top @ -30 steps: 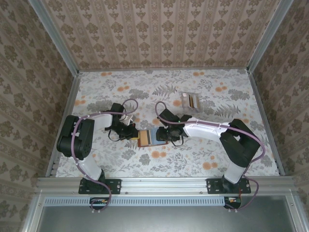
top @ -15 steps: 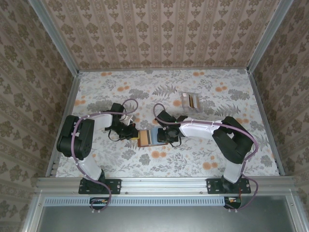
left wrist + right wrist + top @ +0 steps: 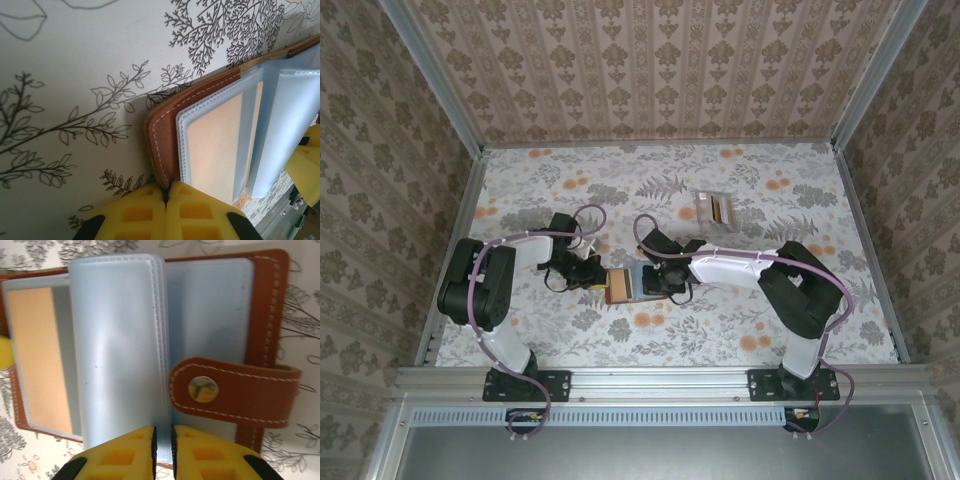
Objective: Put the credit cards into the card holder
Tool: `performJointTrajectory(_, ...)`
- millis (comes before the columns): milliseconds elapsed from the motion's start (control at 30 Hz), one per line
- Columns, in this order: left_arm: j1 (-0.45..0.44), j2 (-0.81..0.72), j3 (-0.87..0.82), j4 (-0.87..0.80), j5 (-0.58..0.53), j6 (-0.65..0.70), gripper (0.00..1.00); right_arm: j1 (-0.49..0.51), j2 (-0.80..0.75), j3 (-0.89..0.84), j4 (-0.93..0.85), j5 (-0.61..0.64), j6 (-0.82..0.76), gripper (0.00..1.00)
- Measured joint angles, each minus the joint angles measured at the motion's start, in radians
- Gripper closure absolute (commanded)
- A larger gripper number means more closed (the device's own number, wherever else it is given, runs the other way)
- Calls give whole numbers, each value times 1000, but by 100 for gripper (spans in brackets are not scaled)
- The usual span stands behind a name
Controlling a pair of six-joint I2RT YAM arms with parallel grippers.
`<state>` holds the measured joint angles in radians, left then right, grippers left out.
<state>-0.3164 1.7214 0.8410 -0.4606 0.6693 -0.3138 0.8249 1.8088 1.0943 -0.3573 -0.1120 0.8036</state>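
The reddish-brown card holder [image 3: 623,285] lies open on the table between the two arms. My left gripper [image 3: 166,192] is shut on the edge of its leather cover [image 3: 161,137], at the holder's left side [image 3: 592,275]. A tan card [image 3: 216,145] sits inside a clear sleeve. My right gripper [image 3: 163,432] is pinched on the pale blue plastic sleeves [image 3: 120,340] at the holder's middle, beside the closing tab [image 3: 235,392] with its snap. From above, this gripper [image 3: 655,281] is at the holder's right side. Loose credit cards [image 3: 713,209], pale and tan, lie at the back right.
The floral tabletop [image 3: 670,180] is bounded by a metal frame and patterned walls on three sides. The right arm's forearm [image 3: 730,266] stretches across the table's middle toward the holder. The left arm [image 3: 510,255] is folded near the left edge.
The right gripper has shifted a little left over the holder and its jaws have closed on the plastic sleeves. The left gripper has kept its hold without moving.
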Motion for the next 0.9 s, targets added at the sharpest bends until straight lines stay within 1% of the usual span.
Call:
performJointTrajectory(167, -2, 0, 2, -3, -3, 0, 100, 5, 0, 6, 18, -16, -21, 92)
performJointTrajectory(233, -3, 0, 2, -3, -4, 0, 100, 5, 0, 8, 21, -23, -23, 91)
performJointTrajectory(267, -3, 0, 3, -4, -4, 0, 100, 5, 0, 8, 23, -26, -23, 90)
performJointTrajectory(400, -3, 0, 4, -6, -4, 0, 100, 5, -1, 7, 60, -31, -28, 73)
performJointTrajectory(433, -3, 0, 4, -6, -4, 0, 100, 6, -2, 7, 70, -31, -29, 71)
performJointTrajectory(633, -3, 0, 4, -5, -3, 0, 100, 13, -41, -1, 95, -26, -39, 70)
performJointTrajectory(700, -3, 0, 4, -5, -3, 0, 100, 14, -43, -1, 103, -26, -39, 67)
performJointTrajectory(900, -3, 0, 4, -5, -3, 0, 100, 14, -43, -18, 117, -21, -34, 66)
